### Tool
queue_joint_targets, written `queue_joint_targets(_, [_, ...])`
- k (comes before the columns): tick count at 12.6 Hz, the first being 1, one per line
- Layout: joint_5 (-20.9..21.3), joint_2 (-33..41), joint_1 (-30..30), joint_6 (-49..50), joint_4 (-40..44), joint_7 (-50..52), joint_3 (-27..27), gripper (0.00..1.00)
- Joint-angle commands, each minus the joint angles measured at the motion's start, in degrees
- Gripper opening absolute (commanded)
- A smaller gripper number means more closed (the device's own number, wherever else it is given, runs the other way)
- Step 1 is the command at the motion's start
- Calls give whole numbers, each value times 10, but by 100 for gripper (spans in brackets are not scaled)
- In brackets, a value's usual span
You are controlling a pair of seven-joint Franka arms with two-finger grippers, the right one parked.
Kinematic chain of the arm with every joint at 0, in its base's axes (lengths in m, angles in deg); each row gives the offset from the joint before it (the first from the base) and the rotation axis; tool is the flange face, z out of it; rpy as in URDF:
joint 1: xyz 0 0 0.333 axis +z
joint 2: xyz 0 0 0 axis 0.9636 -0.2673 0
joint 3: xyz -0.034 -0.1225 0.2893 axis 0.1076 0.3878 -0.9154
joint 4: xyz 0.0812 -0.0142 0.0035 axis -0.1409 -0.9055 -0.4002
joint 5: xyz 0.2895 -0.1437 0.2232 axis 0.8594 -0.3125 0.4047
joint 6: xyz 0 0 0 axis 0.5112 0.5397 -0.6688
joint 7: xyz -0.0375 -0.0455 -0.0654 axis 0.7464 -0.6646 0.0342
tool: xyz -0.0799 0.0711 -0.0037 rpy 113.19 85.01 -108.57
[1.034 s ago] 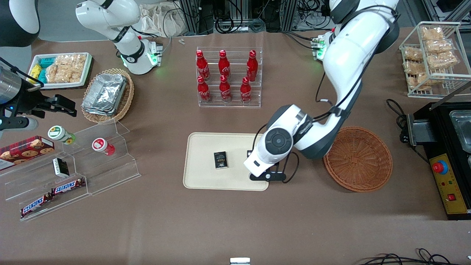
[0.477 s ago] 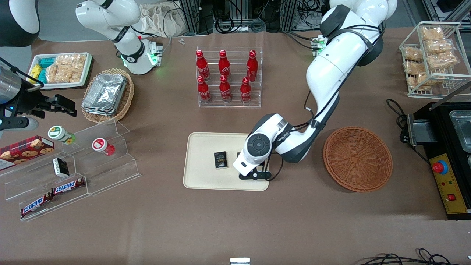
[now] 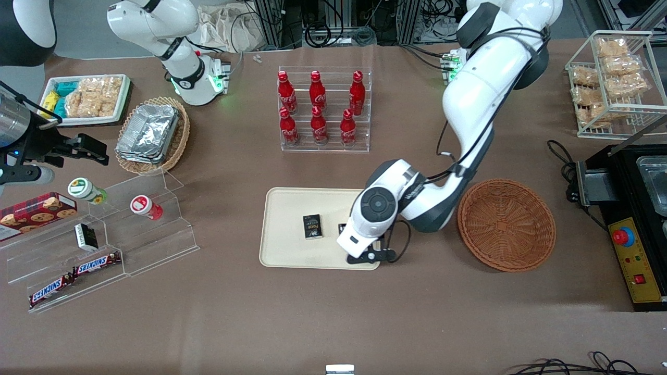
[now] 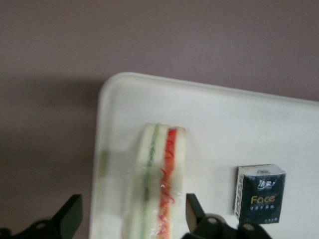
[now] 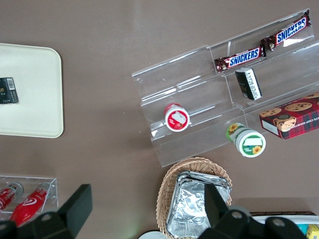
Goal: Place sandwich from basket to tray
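The hand [image 3: 371, 255] hangs low over the tray [image 3: 292, 250], at the corner nearest the basket [image 3: 506, 225] and the front camera, and the sandwich [image 4: 157, 184] is right under it, lying on the tray between the two fingers [image 4: 193, 213]. The fingers stand wide, one on each side of the wedge with a clear gap either way, so nothing is clamped. My read is that the sandwich is resting on its own and the release is done or all but done.

Why this corner? It is the part of the tray closest to the basket, the shortest carry, and it keeps the wedge clear of the small black box [image 4: 260, 194] sitting on the tray just beside the hand, apart from the sandwich.

The basket itself shows no sandwich in it, well apart from the hand toward the working arm's end of the surface.

Orientation now: the sandwich lies with its cut face up toward the wrist camera, a green stripe and a red stripe running side by side. Its long axis runs straight out from between the fingers, parallel to the tray's short edge just beside it, and the fingers flank its flat bread sides
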State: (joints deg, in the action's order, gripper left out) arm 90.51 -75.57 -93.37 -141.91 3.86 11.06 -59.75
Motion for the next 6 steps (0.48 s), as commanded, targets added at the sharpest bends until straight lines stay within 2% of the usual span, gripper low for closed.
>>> queue_joint_targets(1, [-3, 113, 34, 77, -19, 4, -42, 100])
queue_joint_targets(3, [-55, 162, 113, 108, -26, -57, -30, 100])
queue_joint_targets(4, [-80, 201, 150, 129, -58, -130, -30, 100])
queue_joint_targets(6, [-99, 291, 224, 118, -163, -244, -30, 100])
